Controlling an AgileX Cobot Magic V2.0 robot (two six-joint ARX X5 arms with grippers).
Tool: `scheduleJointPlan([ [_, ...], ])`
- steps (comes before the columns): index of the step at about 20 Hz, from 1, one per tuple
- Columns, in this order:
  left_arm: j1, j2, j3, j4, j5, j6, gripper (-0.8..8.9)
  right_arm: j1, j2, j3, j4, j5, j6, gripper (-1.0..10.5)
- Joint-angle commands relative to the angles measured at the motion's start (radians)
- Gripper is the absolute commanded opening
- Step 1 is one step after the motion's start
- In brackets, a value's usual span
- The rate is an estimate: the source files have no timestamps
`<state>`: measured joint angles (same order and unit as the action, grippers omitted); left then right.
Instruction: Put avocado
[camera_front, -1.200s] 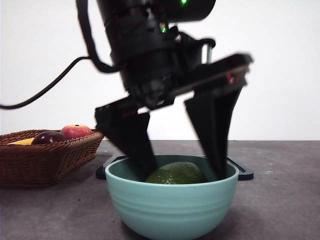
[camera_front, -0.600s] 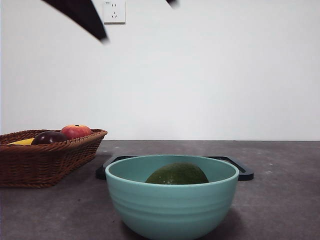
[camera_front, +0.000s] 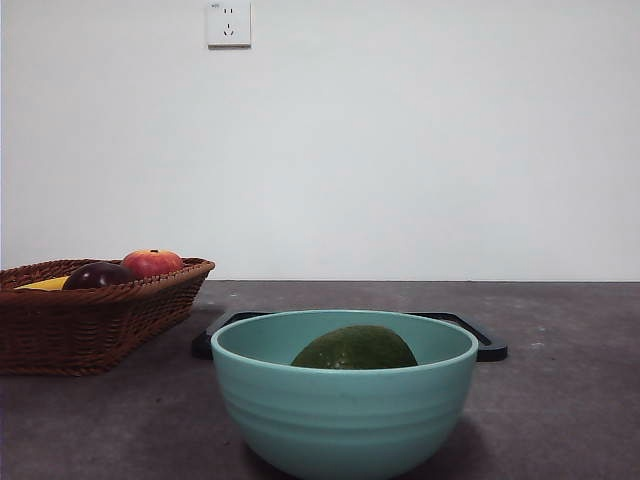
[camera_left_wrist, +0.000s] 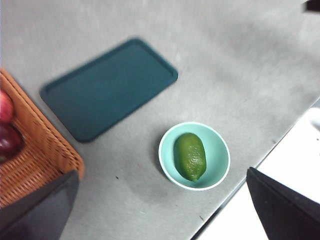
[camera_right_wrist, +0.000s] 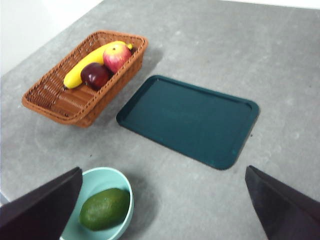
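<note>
The avocado (camera_front: 354, 349), dull dark green and oval, lies inside a pale teal bowl (camera_front: 344, 410) at the front of the table. No gripper touches it, and no arm shows in the front view. My left gripper (camera_left_wrist: 162, 171) hangs high above the table, open and holding nothing, looking down on the avocado (camera_left_wrist: 190, 156) in its bowl (camera_left_wrist: 218, 169). From farther off, my right gripper (camera_right_wrist: 163, 168) is also open and holds nothing, with the avocado (camera_right_wrist: 104, 208) and bowl (camera_right_wrist: 96, 182) beside one jaw.
A dark teal tray (camera_right_wrist: 190, 120) lies flat behind the bowl. A wicker basket (camera_front: 95, 320) at the left holds a red apple (camera_front: 152, 263), a dark purple fruit (camera_front: 97, 275) and a banana (camera_right_wrist: 90, 62). A wall socket (camera_front: 228, 22) is high on the wall.
The arm that stood over the bowl with open jaws either side of the avocado has risen out of the front view. The avocado stays in the bowl.
</note>
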<state>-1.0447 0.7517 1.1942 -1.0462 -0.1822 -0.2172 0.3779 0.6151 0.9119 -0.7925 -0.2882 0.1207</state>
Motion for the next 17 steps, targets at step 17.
scheduleJointPlan([
  [17, -0.010, -0.408, -0.239, 0.021, -0.005, 0.014, 5.59, 0.043, 0.147, 0.018, -0.003, -0.059, 0.050, 5.2],
])
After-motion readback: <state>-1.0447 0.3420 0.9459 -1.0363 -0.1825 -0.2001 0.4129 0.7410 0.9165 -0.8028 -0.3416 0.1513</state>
